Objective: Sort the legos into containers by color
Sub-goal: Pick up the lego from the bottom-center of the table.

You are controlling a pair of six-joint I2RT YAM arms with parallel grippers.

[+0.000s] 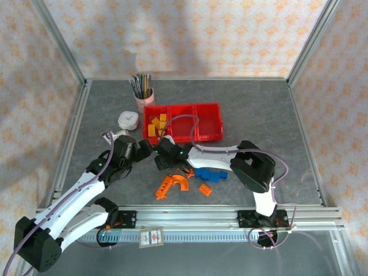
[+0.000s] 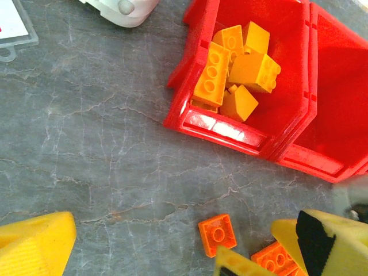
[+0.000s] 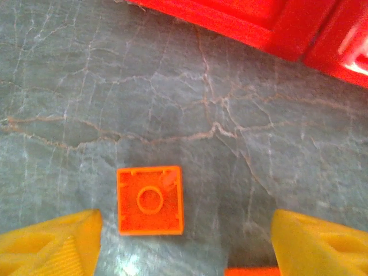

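Three joined red containers stand mid-table; the left one holds several yellow legos. An orange square lego lies underside-up on the table between my right gripper's open fingers, closer to the left one and untouched. My left gripper is open and empty just in front of the left container, and the same orange square lies to its right. In the top view both grippers, left and right, meet near the containers' front left corner. Orange arches and blue blocks lie nearer the bases.
A pink cup of pens and a white round gadget stand left of and behind the containers. Another orange block lies next to the square. A small card rests on the front rail. Metal frame posts edge the table.
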